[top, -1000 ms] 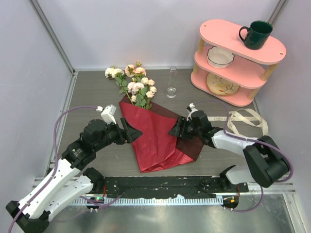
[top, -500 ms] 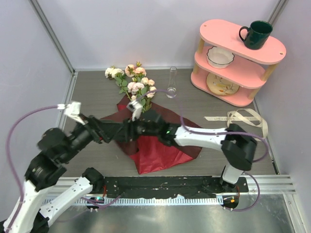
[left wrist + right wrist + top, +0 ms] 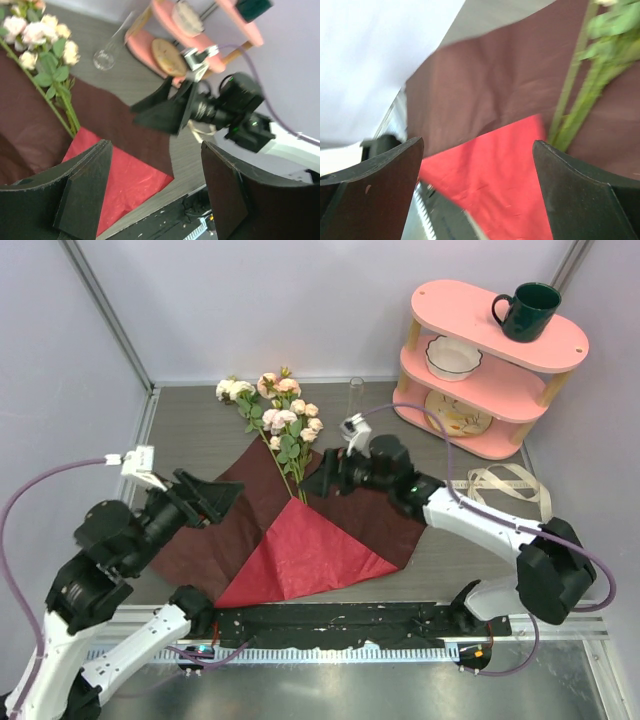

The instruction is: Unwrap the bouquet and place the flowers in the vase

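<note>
Several cream/pink roses (image 3: 283,418) w/ stems (image 3: 582,107) on flat wrap (image 3: 300,545).

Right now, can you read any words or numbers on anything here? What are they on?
No text can be read in any view.
Ribbon: too small to tell whether anything is printed on it.
Plate: a faint picture, blurred, with no letters to make out.
Mug: plain dark green, no label showing.
</note>
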You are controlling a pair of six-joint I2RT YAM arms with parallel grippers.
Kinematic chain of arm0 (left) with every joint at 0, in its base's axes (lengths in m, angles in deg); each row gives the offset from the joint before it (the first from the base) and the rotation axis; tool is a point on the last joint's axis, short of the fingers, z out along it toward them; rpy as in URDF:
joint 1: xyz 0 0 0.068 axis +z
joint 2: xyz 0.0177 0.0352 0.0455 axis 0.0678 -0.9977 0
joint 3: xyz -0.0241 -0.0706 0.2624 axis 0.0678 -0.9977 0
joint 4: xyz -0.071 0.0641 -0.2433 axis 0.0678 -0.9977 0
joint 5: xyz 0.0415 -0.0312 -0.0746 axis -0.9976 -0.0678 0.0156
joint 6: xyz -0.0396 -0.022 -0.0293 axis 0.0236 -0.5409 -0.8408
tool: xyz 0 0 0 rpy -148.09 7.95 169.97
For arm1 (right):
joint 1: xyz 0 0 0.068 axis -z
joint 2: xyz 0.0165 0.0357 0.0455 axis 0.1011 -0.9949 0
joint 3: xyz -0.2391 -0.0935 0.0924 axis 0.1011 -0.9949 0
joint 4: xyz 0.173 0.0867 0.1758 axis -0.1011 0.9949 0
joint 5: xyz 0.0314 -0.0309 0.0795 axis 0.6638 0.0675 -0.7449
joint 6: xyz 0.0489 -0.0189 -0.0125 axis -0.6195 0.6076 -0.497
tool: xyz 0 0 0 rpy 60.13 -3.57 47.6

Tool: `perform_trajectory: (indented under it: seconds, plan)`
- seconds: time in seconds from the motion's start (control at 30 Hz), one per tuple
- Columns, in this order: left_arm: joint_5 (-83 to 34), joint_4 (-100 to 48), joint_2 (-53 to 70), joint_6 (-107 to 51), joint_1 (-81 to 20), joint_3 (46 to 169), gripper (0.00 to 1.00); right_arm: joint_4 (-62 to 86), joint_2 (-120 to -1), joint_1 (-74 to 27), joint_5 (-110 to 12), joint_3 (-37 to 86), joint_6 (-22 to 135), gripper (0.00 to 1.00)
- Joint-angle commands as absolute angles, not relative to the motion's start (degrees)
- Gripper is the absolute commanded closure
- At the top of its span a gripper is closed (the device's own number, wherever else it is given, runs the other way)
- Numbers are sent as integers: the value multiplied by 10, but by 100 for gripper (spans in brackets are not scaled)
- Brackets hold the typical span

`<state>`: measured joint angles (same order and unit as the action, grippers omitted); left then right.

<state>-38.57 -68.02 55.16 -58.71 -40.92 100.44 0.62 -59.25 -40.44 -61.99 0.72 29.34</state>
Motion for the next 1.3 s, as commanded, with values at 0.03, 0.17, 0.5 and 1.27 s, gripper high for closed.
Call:
perform_trajectory:
  seconds: [0.03,0.17,0.5,1.27]
  plan:
    - [-405,-715,448,-637,-407,973,25,111,-634,-308,-696,-1,359,5]
    - [-419,-715,373,-664,-407,924,25,163,-689,-308,-742,12,419,4]
    - [-454,-627,396,-703,-405,815,25,57,-650,-396,-876,-49,372,12]
    - [-242,-528,366,-669,-404,746,27,110,-382,-462,-890,-194,299,4]
